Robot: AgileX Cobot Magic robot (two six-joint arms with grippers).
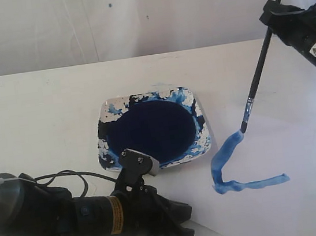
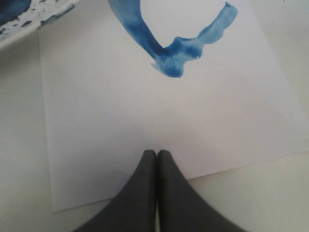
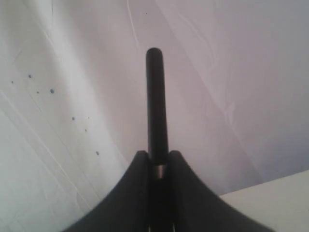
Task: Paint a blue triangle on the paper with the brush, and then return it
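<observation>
The brush (image 1: 259, 67) is a thin black stick with a silver band, slanting down to the paper (image 1: 284, 148). My right gripper (image 1: 277, 14) is shut on its upper handle. The bristle tip meets the top end of the blue triangle (image 1: 219, 184), which shows as two joined watery strokes, one running down and one running right. In the right wrist view the brush handle (image 3: 155, 96) sticks out between the shut fingers of my right gripper (image 3: 157, 155). My left gripper (image 2: 157, 152) is shut on nothing, its tips over the near edge of the paper (image 2: 120, 111), below the blue triangle (image 2: 178, 53).
A square white dish (image 1: 104, 114) holding a round navy pool of paint sits mid-table, left of the strokes, and its rim (image 2: 29, 29) is in the left wrist view. My left arm (image 1: 101, 215) lies along the front edge. A white backdrop stands behind the table.
</observation>
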